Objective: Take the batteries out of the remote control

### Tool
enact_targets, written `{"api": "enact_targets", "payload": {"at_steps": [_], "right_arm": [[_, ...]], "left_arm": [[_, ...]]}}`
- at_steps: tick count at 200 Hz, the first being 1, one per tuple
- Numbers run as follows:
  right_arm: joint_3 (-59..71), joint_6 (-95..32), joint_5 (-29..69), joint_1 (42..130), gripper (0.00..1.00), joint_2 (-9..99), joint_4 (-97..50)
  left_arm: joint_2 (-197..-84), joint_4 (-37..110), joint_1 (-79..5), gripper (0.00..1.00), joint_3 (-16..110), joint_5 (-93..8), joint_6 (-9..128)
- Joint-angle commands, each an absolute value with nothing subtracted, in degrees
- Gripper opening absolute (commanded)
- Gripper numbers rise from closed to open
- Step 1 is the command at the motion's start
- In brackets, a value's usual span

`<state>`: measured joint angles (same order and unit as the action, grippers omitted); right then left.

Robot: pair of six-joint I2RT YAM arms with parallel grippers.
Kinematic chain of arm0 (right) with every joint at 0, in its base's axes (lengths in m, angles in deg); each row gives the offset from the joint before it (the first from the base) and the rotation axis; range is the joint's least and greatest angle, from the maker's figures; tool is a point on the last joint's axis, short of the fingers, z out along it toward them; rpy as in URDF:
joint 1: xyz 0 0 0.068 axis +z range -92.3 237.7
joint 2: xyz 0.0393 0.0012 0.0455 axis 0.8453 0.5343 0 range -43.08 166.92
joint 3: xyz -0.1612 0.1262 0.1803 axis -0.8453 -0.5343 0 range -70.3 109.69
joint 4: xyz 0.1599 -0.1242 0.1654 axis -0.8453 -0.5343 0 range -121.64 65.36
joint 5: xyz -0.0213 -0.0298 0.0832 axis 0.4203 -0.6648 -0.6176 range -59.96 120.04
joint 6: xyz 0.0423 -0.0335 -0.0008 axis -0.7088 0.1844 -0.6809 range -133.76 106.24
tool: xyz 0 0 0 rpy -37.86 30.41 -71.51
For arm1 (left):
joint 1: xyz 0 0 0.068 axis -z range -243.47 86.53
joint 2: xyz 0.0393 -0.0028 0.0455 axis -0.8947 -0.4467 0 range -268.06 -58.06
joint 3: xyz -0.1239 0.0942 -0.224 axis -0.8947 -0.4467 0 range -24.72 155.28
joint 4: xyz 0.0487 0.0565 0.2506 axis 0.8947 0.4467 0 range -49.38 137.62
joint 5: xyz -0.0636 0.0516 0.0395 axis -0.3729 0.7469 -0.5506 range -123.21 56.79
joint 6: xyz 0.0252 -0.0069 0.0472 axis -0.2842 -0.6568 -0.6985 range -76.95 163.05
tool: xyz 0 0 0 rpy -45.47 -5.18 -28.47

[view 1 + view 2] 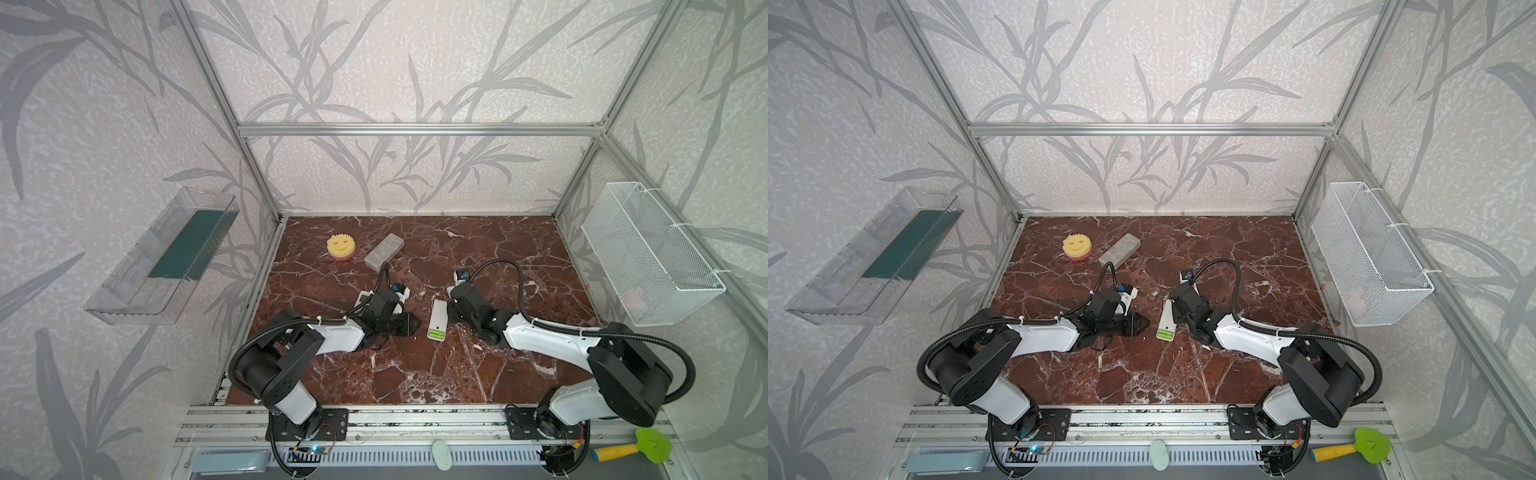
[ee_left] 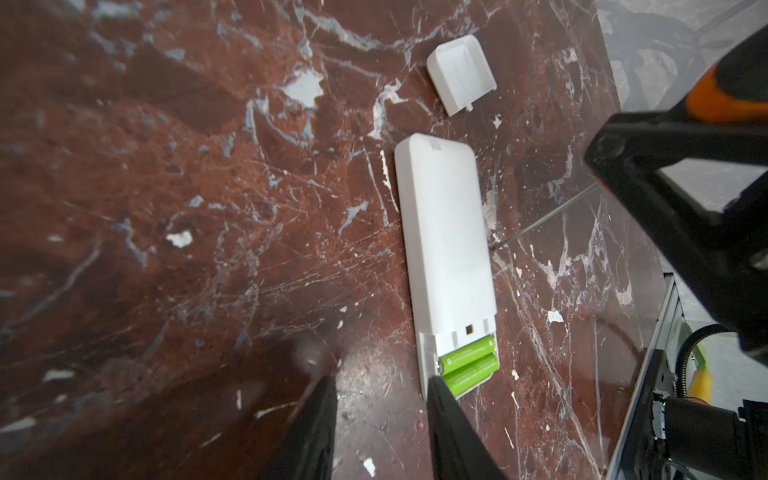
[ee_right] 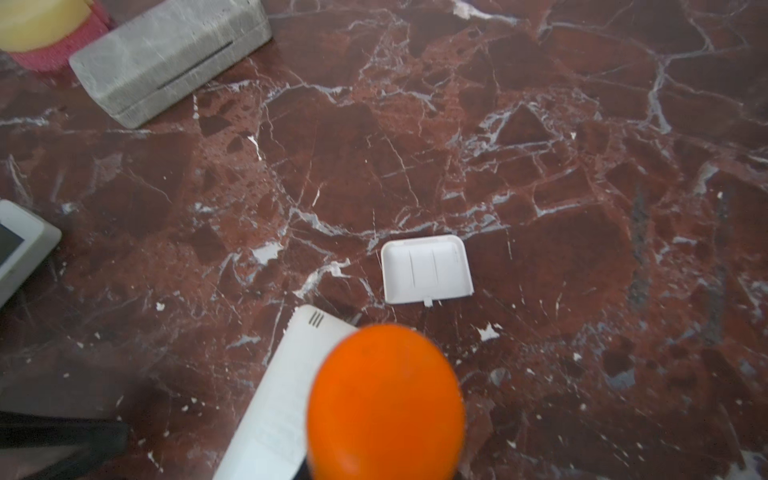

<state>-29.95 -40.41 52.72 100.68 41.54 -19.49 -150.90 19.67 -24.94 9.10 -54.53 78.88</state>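
Two slim lime-green cylindrical batteries are lying side by side in the opened compartment of the long white plastic remote control. The remote control is resting face down on the red-brown marble-patterned tabletop.

In both top views the remote control's long axis is running roughly from 12 to 6 o'clock, and the batteries are sitting at its 6 o'clock end. Each battery appears to be lying across the remote's width. The small white plastic compartment cover is already off and is lying apart from the remote control, just past the end opposite the batteries.

The left gripper is pointing toward 3 o'clock, so the batteries are lying at 3 o'clock from its jaws. The jaws are standing partly apart with nothing between them. One black fingertip is hovering just beside the battery end of the remote control; whether it is touching cannot be told.

The right gripper is working from the remote control's 3 o'clock side. It is clamping an orange-handled screwdriver, whose thin metal shaft is reaching down to the tabletop just beside the remote control's long edge.

The left gripper is judged the nearer and freer for lifting a battery. No brand or label is legible: the markings on the batteries are too small to read.
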Motion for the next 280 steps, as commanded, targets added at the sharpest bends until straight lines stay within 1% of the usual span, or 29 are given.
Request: {"api": "enact_targets", "payload": {"at_steps": [1,41,69,92,133,174,191,210,246,280], "right_arm": [[-29.4,-41.09,53.77,100.35,0.0,44.15,-10.48],[-28.2,-44.15,50.56,99.71,0.0,48.29,-3.73],[-26.21,-46.48,47.13,99.76,0.0,51.91,-1.78],[-25.13,-46.48,46.39,99.74,0.0,52.71,-2.09],[-25.65,-42.24,45.94,99.25,0.0,47.8,-7.7],[-30.07,-38.75,45.92,97.24,0.0,37.27,-14.82],[-31.83,-36.2,43.66,96.82,0.0,33.57,-16.05],[-32.46,-33.9,39.88,96.73,0.0,31.77,-17.2],[-33.42,-34.06,32.21,96.73,0.0,31.44,-15.58],[-34.35,-32.39,25.5,96.9,0.0,33.74,-12.44]], "left_arm": [[-152.31,15.77,-24.97,0.38,10.18,-56.75,82.11],[-152.83,15.4,-25.03,0.37,9.67,-56.95,81.98],[-152.68,14.62,-25.59,0.38,8.82,-56.37,82.8],[-152.56,13.82,-25.96,0.39,8.59,-56.5,83.55],[-155.71,9.55,-25.89,0.39,9.34,-58.08,87.32],[-159.01,6.2,-25.78,0.39,10.42,-57.55,89.14],[-160.31,5.59,-25.84,0.39,11.64,-57.5,89.28],[-161.24,6.24,-25.92,0.39,13.4,-57.14,88.52],[-162.56,7.11,-25.92,0.4,16.07,-57.2,87.51],[-165.32,9.48,-25.88,0.42,19.47,-59.06,86.32]]}}
